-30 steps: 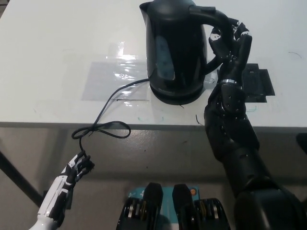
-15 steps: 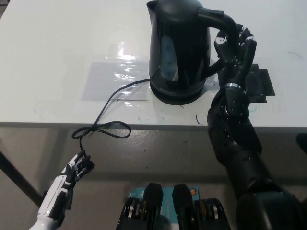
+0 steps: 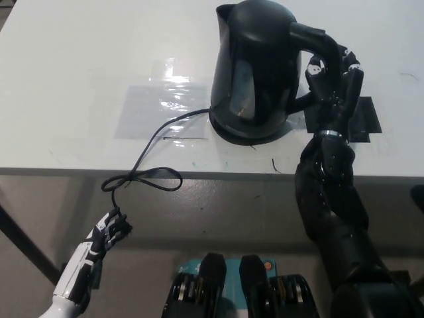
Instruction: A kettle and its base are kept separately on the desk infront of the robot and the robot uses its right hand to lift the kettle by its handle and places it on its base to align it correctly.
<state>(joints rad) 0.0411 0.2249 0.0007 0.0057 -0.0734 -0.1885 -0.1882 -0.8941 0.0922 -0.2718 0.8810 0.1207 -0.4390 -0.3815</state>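
While our black right hand [image 3: 333, 83] grips curved handle [image 3: 317, 41] of glossy black plastic kettle [image 3: 255, 66], white left hand [image 3: 109, 232] hangs low, fingers curled, empty.

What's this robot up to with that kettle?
The robot's black right hand is wrapped around the handle of a black kettle on a white desk. The kettle sits over its round base, whose power cord trails off the desk's front edge. It looks tilted, so it may not be fully seated. The white left hand hangs idle below the desk edge at lower left, holding nothing.
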